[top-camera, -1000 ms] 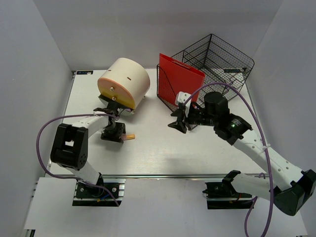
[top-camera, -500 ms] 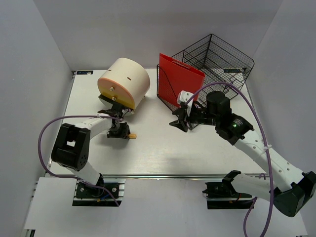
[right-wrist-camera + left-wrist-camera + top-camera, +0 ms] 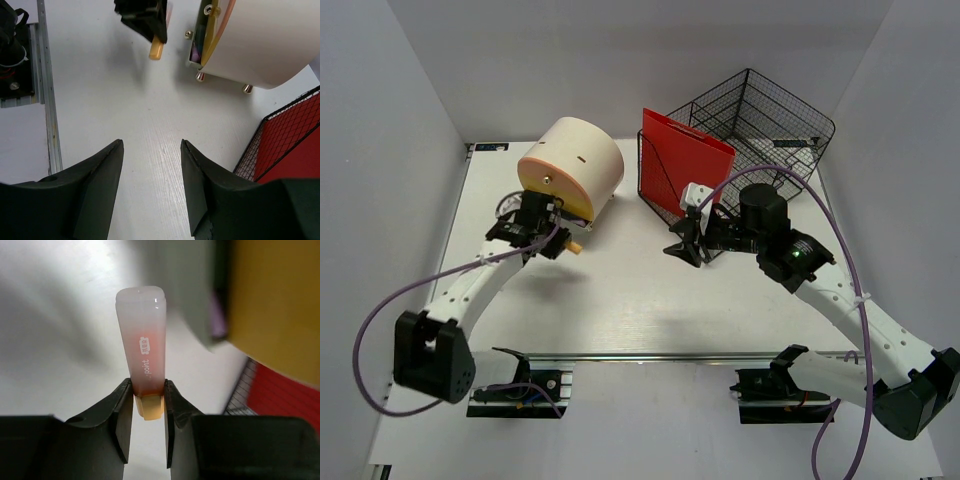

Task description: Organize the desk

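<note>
The white desk [image 3: 640, 300] holds a cream cylindrical holder [image 3: 575, 165] lying on its side, orange-rimmed mouth facing the front. My left gripper [image 3: 555, 240] is shut on a pink-orange highlighter [image 3: 145, 355], held just in front of and below that mouth [image 3: 275, 305]. The highlighter's tan end [image 3: 576, 244] pokes out to the right. My right gripper [image 3: 682, 245] is open and empty above the desk's middle, beside the mesh rack. The right wrist view shows the left gripper [image 3: 142, 17], the highlighter's end [image 3: 157, 50] and the holder [image 3: 265, 40].
A red folder [image 3: 685, 160] stands in a black mesh rack [image 3: 655, 195] at the back centre. A black wire basket [image 3: 760, 110] sits behind it to the right. A metal rail [image 3: 650, 355] runs along the desk's near edge. Grey walls enclose three sides.
My left gripper has lifted from the desk and moved backward to the holder's mouth, carrying the highlighter. The right arm has barely moved.
</note>
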Robot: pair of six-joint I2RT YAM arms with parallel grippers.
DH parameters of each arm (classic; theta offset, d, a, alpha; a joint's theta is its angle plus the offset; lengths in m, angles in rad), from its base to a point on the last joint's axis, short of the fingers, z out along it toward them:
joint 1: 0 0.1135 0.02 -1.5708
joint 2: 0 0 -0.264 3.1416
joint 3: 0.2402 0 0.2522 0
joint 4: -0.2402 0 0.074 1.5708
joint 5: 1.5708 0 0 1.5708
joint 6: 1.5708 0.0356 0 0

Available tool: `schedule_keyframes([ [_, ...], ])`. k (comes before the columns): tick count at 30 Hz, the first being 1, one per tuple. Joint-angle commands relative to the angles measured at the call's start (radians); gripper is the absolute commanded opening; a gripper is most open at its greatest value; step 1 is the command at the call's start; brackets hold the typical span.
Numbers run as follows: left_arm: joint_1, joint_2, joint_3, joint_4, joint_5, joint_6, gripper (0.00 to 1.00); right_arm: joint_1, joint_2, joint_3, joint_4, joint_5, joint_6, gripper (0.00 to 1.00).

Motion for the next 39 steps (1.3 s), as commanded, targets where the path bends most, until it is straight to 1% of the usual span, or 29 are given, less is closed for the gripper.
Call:
schedule_keyframes([
  [1, 0.013, -0.098, 0.043, 0.078, -0.009, 0.270, 0.00, -0.010, -0.020, -0.011, 0.034, -0.026, -0.001, 0.55],
  [4, 0.024, -0.077, 0.095, 0.072, 0.006, 0.312, 0.00, -0.015, -0.020, -0.016, 0.037, -0.026, -0.001, 0.56],
  [7, 0.035, -0.043, 0.106, 0.154, 0.095, 0.396, 0.00, -0.024, -0.021, -0.021, 0.044, -0.024, -0.003, 0.56],
  [8, 0.044, -0.037, 0.103, 0.211, 0.133, 0.417, 0.00, -0.024, -0.024, -0.025, 0.049, -0.021, -0.003, 0.56],
  [10, 0.062, -0.034, 0.088, 0.256, 0.164, 0.431, 0.00, -0.029, -0.027, -0.028, 0.052, -0.018, -0.007, 0.56],
  [13, 0.099, -0.052, 0.060, 0.298, 0.176, 0.396, 0.00, -0.043, -0.033, -0.030, 0.054, -0.019, -0.010, 0.56],
  [14, 0.111, -0.064, 0.043, 0.321, 0.182, 0.357, 0.00, -0.044, -0.035, -0.031, 0.054, -0.023, -0.010, 0.56],
  [15, 0.133, -0.081, 0.016, 0.355, 0.230, 0.338, 0.00, -0.046, -0.035, -0.030, 0.052, -0.026, -0.012, 0.56],
  [16, 0.145, -0.110, -0.036, 0.415, 0.245, 0.317, 0.00, -0.046, -0.033, -0.030, 0.050, -0.030, -0.014, 0.56],
  [19, 0.191, -0.138, -0.125, 0.518, 0.313, 0.231, 0.00, -0.049, -0.038, -0.031, 0.050, -0.032, -0.015, 0.56],
  [23, 0.245, -0.120, -0.200, 0.648, 0.415, 0.154, 0.00, -0.053, -0.041, -0.036, 0.053, -0.032, -0.018, 0.56],
  [24, 0.254, -0.117, -0.213, 0.673, 0.428, 0.145, 0.00, -0.056, -0.043, -0.036, 0.050, -0.032, -0.018, 0.56],
  [25, 0.269, -0.108, -0.222, 0.734, 0.460, 0.138, 0.00, -0.055, -0.043, -0.036, 0.055, -0.033, -0.018, 0.56],
  [28, 0.292, -0.094, -0.236, 0.783, 0.500, 0.125, 0.00, -0.060, -0.041, -0.038, 0.055, -0.035, -0.021, 0.56],
  [35, 0.351, -0.045, -0.242, 0.843, 0.552, 0.097, 0.00, -0.058, -0.036, -0.044, 0.055, -0.038, -0.026, 0.56],
  [39, 0.372, -0.020, -0.303, 0.952, 0.597, 0.054, 0.00, -0.063, -0.033, -0.044, 0.057, -0.036, -0.027, 0.56],
])
